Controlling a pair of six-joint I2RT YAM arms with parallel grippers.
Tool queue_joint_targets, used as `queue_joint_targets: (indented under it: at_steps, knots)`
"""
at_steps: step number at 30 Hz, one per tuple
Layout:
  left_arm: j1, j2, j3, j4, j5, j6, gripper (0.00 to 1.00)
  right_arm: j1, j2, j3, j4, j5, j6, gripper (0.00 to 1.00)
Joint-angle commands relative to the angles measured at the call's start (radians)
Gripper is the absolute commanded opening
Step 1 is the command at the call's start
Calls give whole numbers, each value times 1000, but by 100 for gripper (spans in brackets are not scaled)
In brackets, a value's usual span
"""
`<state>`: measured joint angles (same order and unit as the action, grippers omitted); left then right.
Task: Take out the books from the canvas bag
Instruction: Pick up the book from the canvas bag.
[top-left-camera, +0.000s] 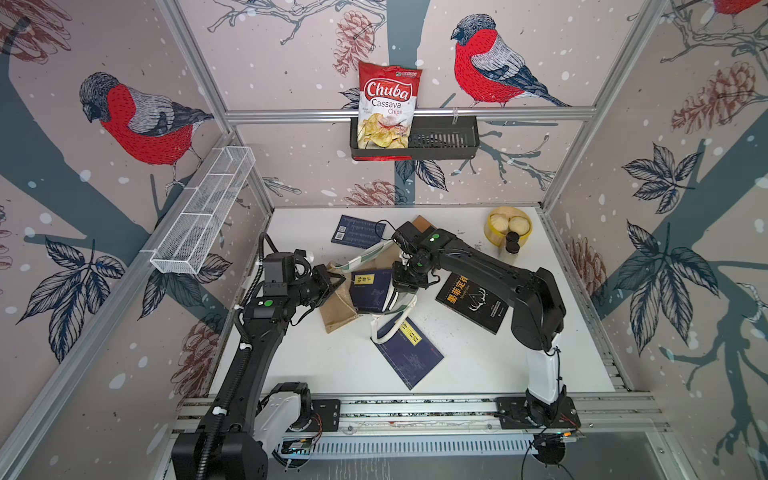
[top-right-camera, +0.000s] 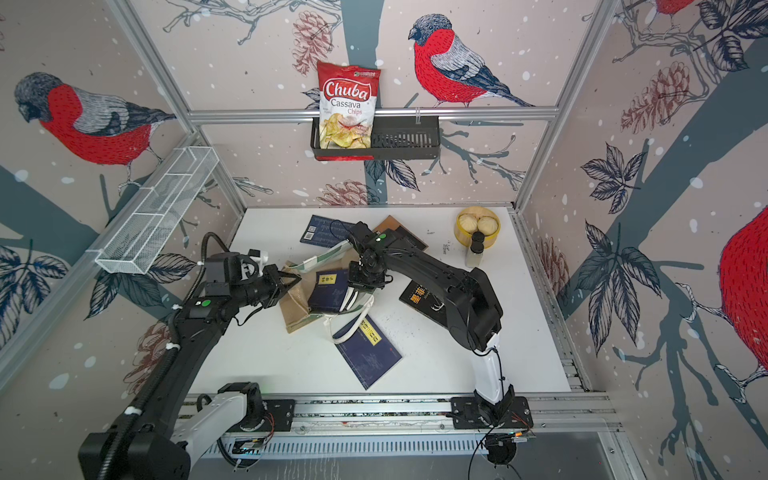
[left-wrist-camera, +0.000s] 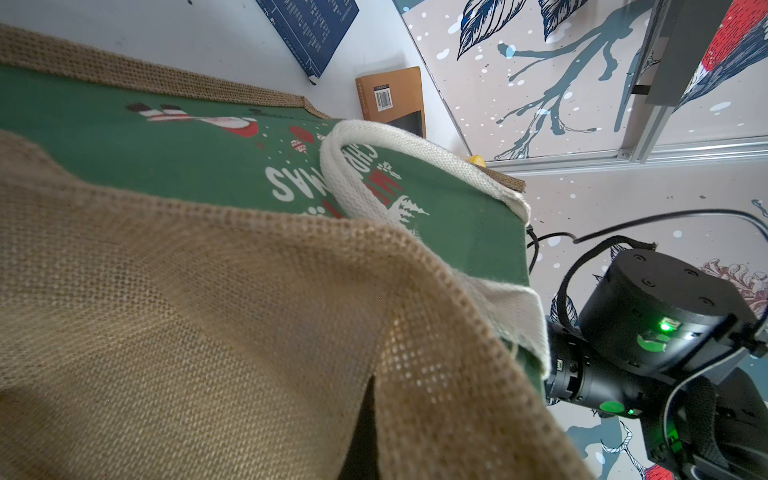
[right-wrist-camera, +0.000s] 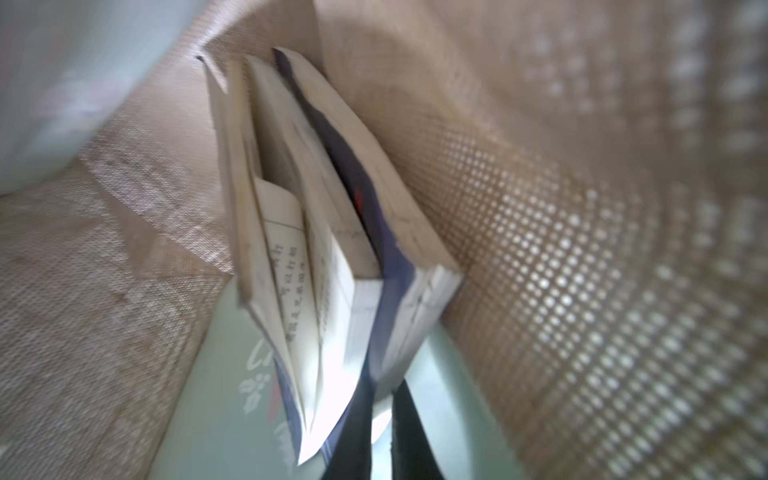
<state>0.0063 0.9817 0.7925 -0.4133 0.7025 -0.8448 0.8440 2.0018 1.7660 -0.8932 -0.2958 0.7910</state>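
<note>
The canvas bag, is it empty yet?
Not empty: the right wrist view looks into the canvas bag and shows books wedged between its woven walls.

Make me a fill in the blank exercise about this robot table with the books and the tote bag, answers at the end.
1. The red bag in the black wall basket reads Chuba Cassava ___.
2. The claw pinching the canvas bag's jute edge belongs to the ___ arm.
3. The black book with white antlers lies ___ the bag.
4. The navy book nearest the arm bases carries a ___ title label.
Answers: Chips; left; outside; yellow.
</note>
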Motion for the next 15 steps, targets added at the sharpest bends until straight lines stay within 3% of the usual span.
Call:
queue_joint_targets:
  at_steps: [1,15]
  knots:
    - [1,1,10,6,26,0,0,-3,-21,-24,72,-18,30,7]
    - [0,0,9,-1,20,4,0,-31,-104,-29,6,27,3,2]
